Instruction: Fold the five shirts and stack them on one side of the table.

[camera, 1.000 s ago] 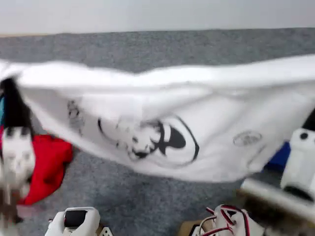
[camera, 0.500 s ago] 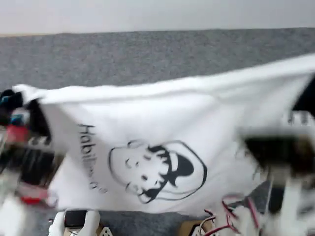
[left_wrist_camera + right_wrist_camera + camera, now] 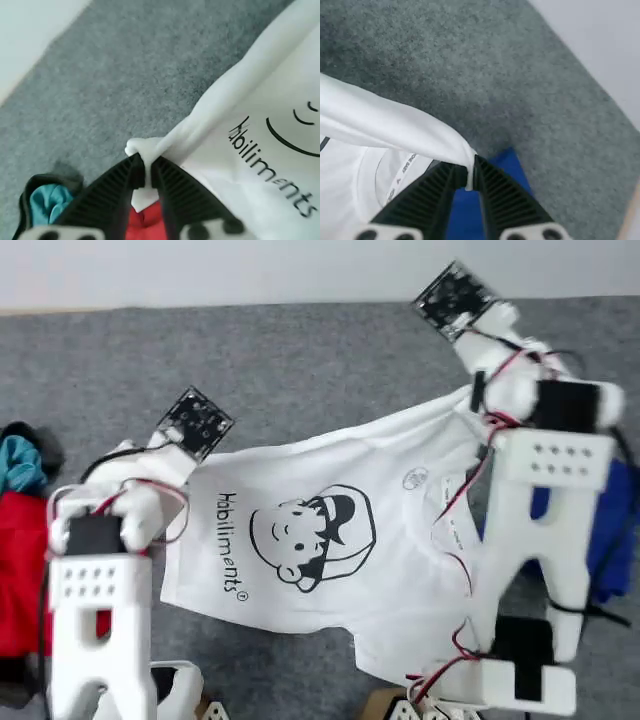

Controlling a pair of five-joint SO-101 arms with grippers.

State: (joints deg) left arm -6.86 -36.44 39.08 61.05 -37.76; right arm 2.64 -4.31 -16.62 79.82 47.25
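Looks like the spreading step, ahead of any fold. Shows the white shirt (image 3: 310, 540) laid print-up across the middle of the table (image 3: 300, 360), hem toward the left edge, collar toward the right edge, stretched along its far side between both arms.

Left gripper (image 3: 145, 172): clenched on a bunched corner of the hem, wrist tipped down well above the grey surface, close to the red shirt (image 3: 20, 540) and teal shirt (image 3: 18, 465) heaped at the left edge.

Right gripper (image 3: 469, 177): clamped on a fold of fabric by the collar, held higher toward the far right corner, forearm rising from the front edge, over the blue shirt (image 3: 612, 530) at the right edge.

Calls next, most likely, for lowering both pinched points together until flat on the table, then releasing without dragging wrinkles in. Needs even tension on both sides, plus some smoothing of the rumpled part near the front edge.
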